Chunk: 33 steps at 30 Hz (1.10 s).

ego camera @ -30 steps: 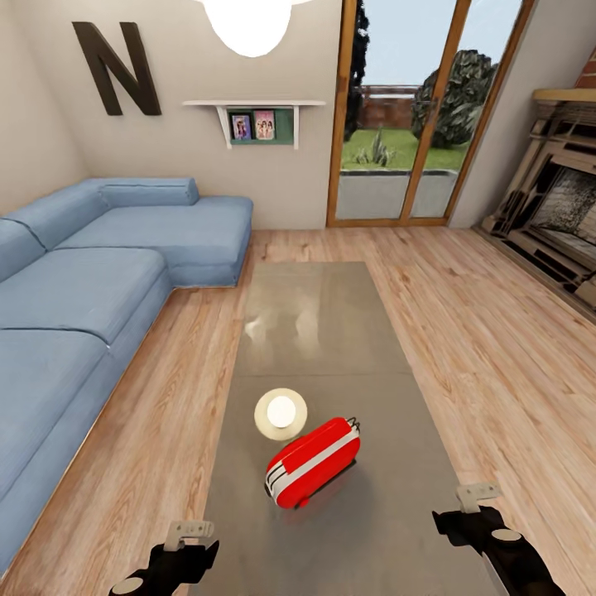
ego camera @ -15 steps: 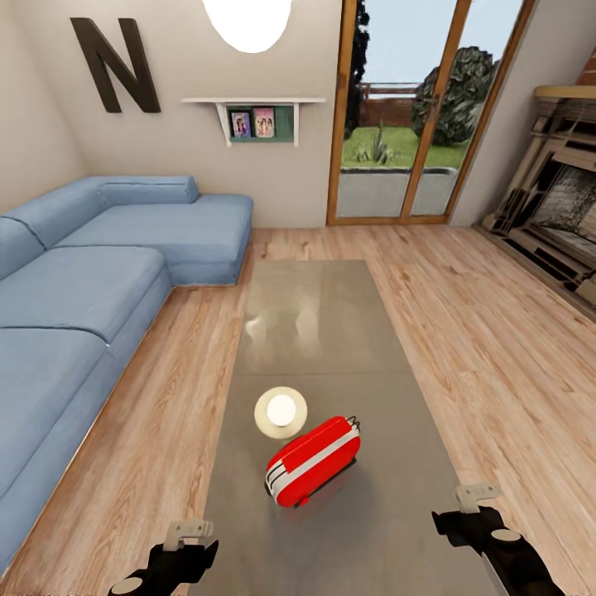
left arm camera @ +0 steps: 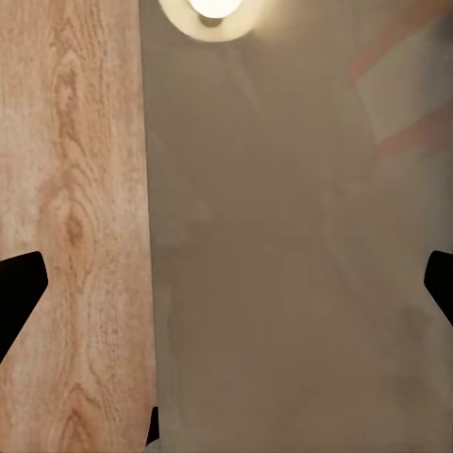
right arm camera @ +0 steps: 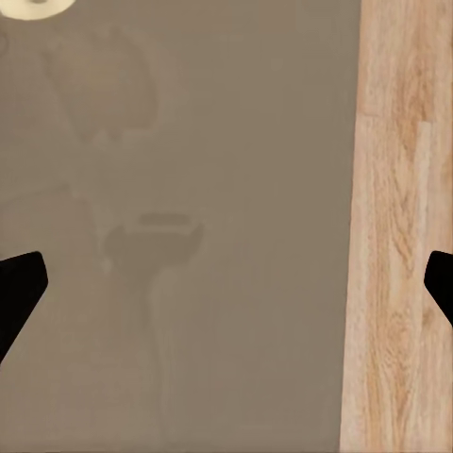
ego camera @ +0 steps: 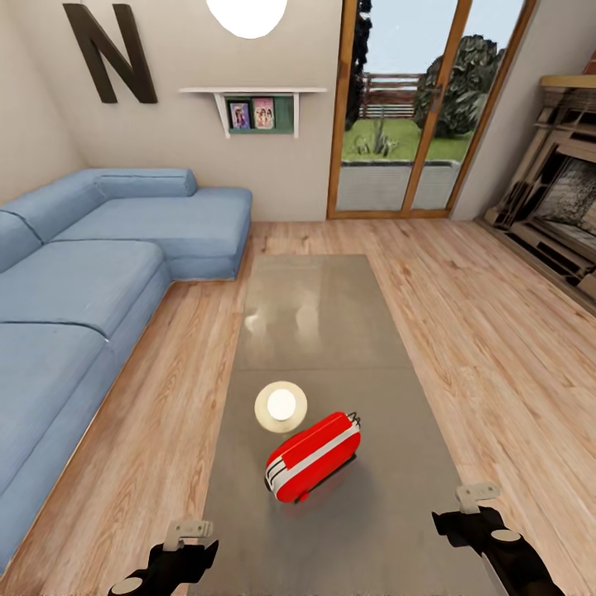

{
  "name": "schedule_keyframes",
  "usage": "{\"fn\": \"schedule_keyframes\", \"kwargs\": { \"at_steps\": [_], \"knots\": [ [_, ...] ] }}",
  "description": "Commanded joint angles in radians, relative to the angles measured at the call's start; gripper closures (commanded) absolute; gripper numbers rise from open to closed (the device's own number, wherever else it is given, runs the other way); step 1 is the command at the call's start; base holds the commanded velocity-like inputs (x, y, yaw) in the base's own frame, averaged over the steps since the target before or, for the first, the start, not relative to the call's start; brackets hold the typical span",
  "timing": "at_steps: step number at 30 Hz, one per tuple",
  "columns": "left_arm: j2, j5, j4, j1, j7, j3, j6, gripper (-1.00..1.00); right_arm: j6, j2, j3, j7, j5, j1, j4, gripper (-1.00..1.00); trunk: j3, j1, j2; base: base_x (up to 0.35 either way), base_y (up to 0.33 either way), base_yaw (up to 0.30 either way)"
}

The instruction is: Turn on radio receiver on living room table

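I see the radio receiver point(ego camera: 313, 458) lying on its side on the near half of the table point(ego camera: 323, 323), its long body slanting across the glossy top, the white-silver band running along it and the thin dark wire handle at its far right end. Just beyond it, almost touching its upper left, sits the round white lamp reflection point(ego camera: 281, 406) in the table top.

My left pincer point(ego camera: 189, 530) hangs over the near left edge of the table, apart from the radio receiver; in the left wrist view its dark fingertips point(left arm camera: 19, 293) sit at opposite edges, so it is spread wide with nothing between them, above the table edge and the floor point(left arm camera: 71, 189). My right pincer point(ego camera: 476, 495) hangs over the near right edge, also apart from the radio receiver, and its fingertips point(right arm camera: 19, 293) are likewise wide apart and empty.

Around the table lies light wood floor, with the blue sofa point(ego camera: 91, 281) along the left, the black letter N point(ego camera: 109, 51) on the wall, a small shelf point(ego camera: 257, 103), glass doors point(ego camera: 406, 108) and a fireplace point(ego camera: 563, 199) at right.
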State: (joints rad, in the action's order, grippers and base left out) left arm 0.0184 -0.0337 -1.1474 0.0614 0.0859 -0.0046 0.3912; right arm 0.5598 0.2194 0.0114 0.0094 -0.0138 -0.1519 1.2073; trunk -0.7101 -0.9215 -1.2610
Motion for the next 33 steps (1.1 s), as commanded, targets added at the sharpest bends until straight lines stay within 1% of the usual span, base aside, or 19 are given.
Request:
{"fn": "schedule_keyframes", "kwargs": {
  "at_steps": [1, 10, 17, 18, 19, 21, 23, 27, 33],
  "knots": [
    [0.0, 0.0, 0.0, 0.0, 0.0, 0.0, 0.0, -1.0, 0.0, 0.0, 0.0, -0.001, 0.0, 0.0, -0.001, -1.0, -0.002, 0.0, 0.0, 0.0, 0.0, 0.0],
    [0.0, 0.0, -0.008, 0.0, -0.001, -0.001, 0.001, -1.0, -0.001, -0.001, -0.001, -0.004, 0.0, 0.0, -0.007, -1.0, -0.016, 0.0, 0.0, 0.0, 0.0, 0.0],
    [-0.001, -0.001, -0.08, 0.0, -0.001, -0.002, 0.01, -1.0, -0.001, -0.004, 0.002, -0.006, -0.001, 0.0, -0.004, -1.0, -0.027, 0.0, 0.0, 0.0, 0.0, 0.0],
    [-0.001, -0.002, -0.098, 0.013, -0.001, -0.002, 0.012, -1.0, -0.001, -0.008, 0.002, -0.009, -0.001, 0.0, -0.001, -1.0, -0.028, 0.0, 0.0, 0.0, 0.0, 0.0],
    [-0.001, -0.002, -0.1, 0.02, 0.0, -0.002, 0.012, -1.0, -0.001, -0.009, 0.002, -0.009, -0.002, 0.0, 0.0, -1.0, -0.03, 0.0, 0.0, 0.0, 0.0, 0.0],
    [-0.001, -0.005, -0.101, 0.052, 0.0, -0.002, 0.014, -1.0, -0.002, -0.01, 0.002, -0.01, -0.003, 0.0, 0.002, -1.0, -0.033, 0.0, 0.0, 0.0, 0.0, 0.0],
    [-0.001, -0.003, -0.104, 0.071, 0.003, -0.002, 0.014, -1.0, -0.017, -0.011, 0.003, -0.016, -0.003, -0.006, 0.01, -1.0, -0.036, 0.0, 0.0, 0.0, 0.0, 0.0],
    [0.0, -0.004, -0.103, 0.082, 0.007, -0.002, 0.014, -1.0, -0.031, -0.013, 0.002, -0.022, -0.003, -0.011, 0.024, -1.0, -0.042, 0.0, 0.0, 0.0, 0.0, 0.008],
    [0.0, -0.003, -0.101, 0.084, 0.008, -0.002, 0.014, -1.0, -0.035, -0.014, 0.002, -0.02, -0.003, -0.012, 0.047, -1.0, -0.043, 0.0, 0.0, 0.0, 0.0, 0.003]
  ]
}}
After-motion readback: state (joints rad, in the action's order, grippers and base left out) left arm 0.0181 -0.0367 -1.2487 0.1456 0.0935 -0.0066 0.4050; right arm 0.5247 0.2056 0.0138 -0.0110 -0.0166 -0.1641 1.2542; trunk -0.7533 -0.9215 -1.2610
